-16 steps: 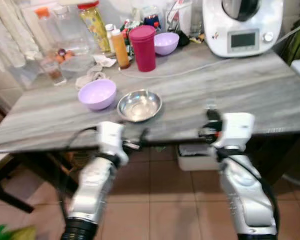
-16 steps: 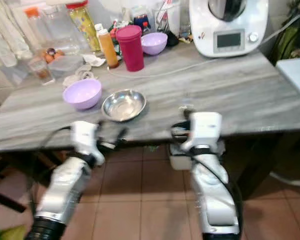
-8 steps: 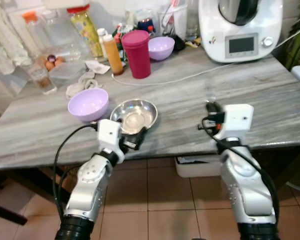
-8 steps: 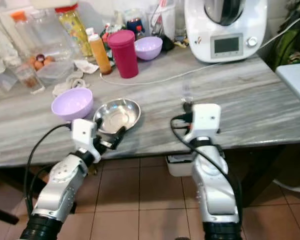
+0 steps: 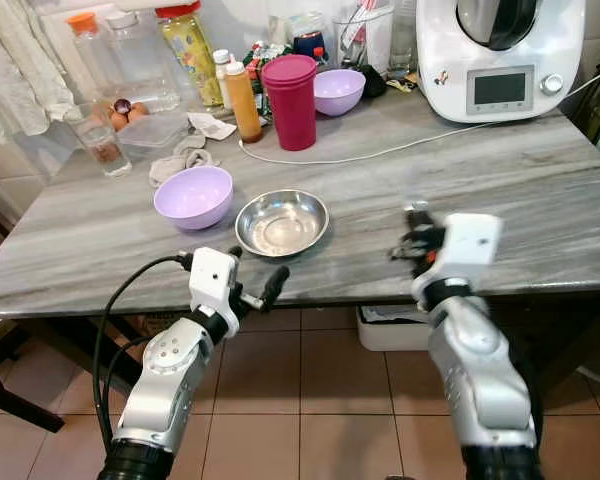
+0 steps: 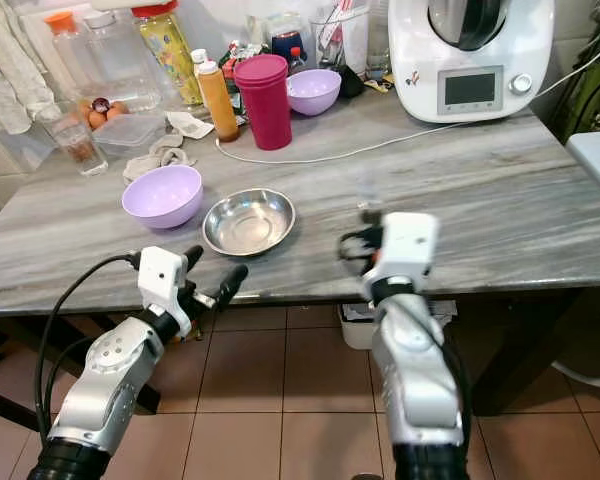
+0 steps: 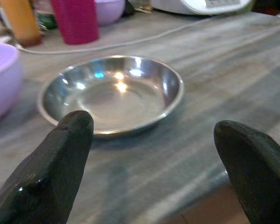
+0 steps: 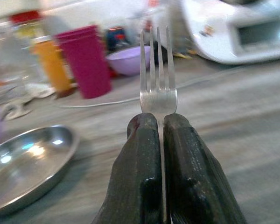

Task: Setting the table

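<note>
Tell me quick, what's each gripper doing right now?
Left gripper: open, holding nothing, just short of the metal bowl.
Right gripper: closed on a fork, prongs sticking out.

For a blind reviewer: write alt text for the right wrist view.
The right gripper, its two black fingers shut on a fork with tines pointing up, hovers over a grey table. Beyond it lie a steel bowl, a magenta cup, a purple bowl and a white appliance.
</note>
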Tool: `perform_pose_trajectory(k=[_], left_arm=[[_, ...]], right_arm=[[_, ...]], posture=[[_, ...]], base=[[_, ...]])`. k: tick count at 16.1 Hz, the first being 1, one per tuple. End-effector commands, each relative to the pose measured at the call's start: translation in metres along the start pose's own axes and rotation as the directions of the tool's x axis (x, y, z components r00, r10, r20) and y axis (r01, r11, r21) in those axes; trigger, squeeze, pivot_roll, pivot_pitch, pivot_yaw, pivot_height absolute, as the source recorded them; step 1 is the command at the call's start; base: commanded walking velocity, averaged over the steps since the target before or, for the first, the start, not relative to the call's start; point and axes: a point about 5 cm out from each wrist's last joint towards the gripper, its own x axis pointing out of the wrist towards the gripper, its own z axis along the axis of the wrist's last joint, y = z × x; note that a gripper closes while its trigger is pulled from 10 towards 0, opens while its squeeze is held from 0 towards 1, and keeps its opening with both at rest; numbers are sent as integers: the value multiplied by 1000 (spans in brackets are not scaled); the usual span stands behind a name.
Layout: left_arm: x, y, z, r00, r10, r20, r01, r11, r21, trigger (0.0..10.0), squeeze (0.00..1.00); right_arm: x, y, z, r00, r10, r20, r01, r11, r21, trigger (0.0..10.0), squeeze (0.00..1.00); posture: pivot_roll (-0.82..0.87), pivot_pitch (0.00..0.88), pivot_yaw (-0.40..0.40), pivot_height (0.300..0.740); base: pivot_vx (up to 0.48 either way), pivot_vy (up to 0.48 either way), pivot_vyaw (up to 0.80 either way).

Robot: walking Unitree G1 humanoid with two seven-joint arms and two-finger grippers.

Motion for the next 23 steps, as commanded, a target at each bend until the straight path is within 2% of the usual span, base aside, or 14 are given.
perform_pose_trajectory(k=[1, 3, 4, 8, 12, 14, 20, 23], left_arm=[[-4, 0, 1, 1000, -30, -2, 31, 999, 15, 10000, 0], [-9, -10, 2, 990, -143, -7, 143, 989, 41, 10000, 0], [-10, -11, 3, 986, -165, -10, 165, 985, 41, 10000, 0], [-15, -8, 3, 984, -175, -21, 175, 983, 47, 10000, 0], [-21, -13, 2, 982, -187, -25, 188, 981, 38, 10000, 0], [-23, -18, 4, 975, -224, -19, 224, 974, 30, 10000, 0], [-23, -20, 5, 968, -251, -30, 252, 967, 38, 10000, 0], [-20, -24, 6, 961, -274, -29, 275, 961, 42, 10000, 0]], right_arm=[[4, 2, -2, 1000, -12, -26, 13, 999, 39, 10000, 0], [13, 0, -3, 999, -10, -49, 13, 999, 49, 10000, 0], [18, 1, -2, 998, 7, -59, -4, 999, 53, 10000, 0], [43, 11, -1, 993, 52, -108, -42, 995, 96, 10000, 0], [52, 15, -8, 987, 36, -157, -17, 992, 121, 10000, 0], [56, 14, -14, 981, 39, -188, -5, 985, 175, 10000, 0], [72, 12, -17, 968, 64, -243, -21, 985, 174, 10000, 0], [78, 19, -18, 961, 99, -258, -54, 983, 176, 10000, 0]], posture=[[-238, 79, 165, 740], [-229, 97, 166, 740], [-226, 106, 165, 740], [-215, 130, 157, 740], [-200, 137, 149, 740], [-196, 139, 149, 740], [-203, 132, 153, 740], [-213, 134, 157, 740]], base=[[0, 0, 0], [0, 0, 0], [0, 0, 0], [0, 0, 0], [0, 0, 0], [0, 0, 0], [0, 0, 0], [0, 0, 0]])
